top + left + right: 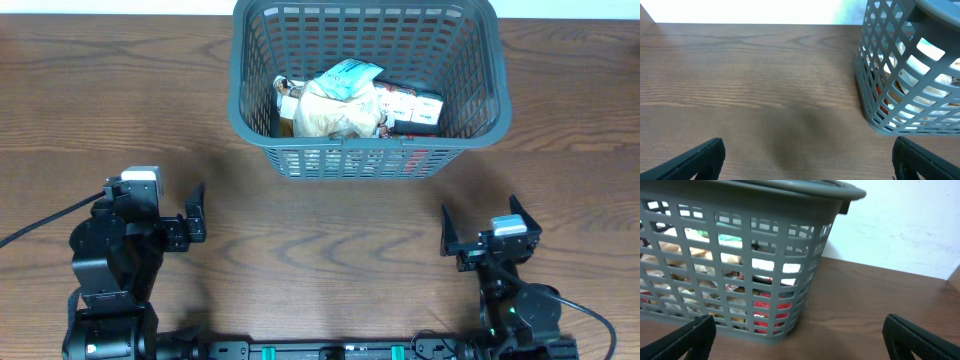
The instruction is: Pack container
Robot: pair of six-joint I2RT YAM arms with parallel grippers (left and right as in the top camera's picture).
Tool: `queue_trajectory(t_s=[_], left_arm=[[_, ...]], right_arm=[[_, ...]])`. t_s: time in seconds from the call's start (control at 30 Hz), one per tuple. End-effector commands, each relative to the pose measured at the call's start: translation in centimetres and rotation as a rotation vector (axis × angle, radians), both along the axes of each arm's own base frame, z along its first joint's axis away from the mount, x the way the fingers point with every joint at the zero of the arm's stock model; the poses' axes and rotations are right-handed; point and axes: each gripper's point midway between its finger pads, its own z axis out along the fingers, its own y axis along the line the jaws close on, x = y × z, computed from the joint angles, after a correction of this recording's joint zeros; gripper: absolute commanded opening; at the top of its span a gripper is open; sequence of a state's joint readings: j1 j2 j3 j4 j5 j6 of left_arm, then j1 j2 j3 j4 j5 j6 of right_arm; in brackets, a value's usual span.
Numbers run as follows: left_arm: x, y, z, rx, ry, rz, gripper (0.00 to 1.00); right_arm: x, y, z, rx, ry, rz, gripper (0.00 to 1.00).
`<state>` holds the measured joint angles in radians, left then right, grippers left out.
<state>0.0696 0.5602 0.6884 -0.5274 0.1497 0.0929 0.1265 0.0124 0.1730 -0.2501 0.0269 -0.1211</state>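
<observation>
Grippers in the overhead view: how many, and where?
2. The left gripper sits front-left of the basket, the right gripper front-right; both open, empty, clear of it.

The overhead camera looks straight down on the table (320, 240), with the container (330, 158) at top centre. Both wrist cameras sit low, seemingly close above the tabletop, and face that container. The left shows its corner at the frame's right, the right its near wall.

matt grey plastic container (470, 110), wood-grain table (320, 240)
</observation>
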Motion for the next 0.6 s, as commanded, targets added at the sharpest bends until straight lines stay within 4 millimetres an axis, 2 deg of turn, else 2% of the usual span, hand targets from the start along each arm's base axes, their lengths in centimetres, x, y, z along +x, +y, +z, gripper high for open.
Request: queue_trajectory(t_s=[0.0, 0.13, 0.43, 0.57], left_arm=[[0.0, 0.2, -0.1, 0.003, 0.003, 0.011, 0.99], [0.0, 0.2, -0.1, 0.003, 0.003, 0.011, 0.99], [0.0, 0.2, -0.1, 0.002, 0.003, 0.01, 0.99], [0.0, 0.2, -0.1, 0.003, 0.003, 0.011, 0.99]], right_arm=[[0.4, 0.2, -1.1, 0.01, -0.002, 0.007, 0.99], [0.9, -0.4, -2.2, 0.052, -0.006, -0.022, 0.99], [1.1, -1.9, -2.8, 0.054, -0.002, -0.084, 0.99], [1.1, -1.6, -3.6, 0.03, 0.019, -0.064, 0.99]])
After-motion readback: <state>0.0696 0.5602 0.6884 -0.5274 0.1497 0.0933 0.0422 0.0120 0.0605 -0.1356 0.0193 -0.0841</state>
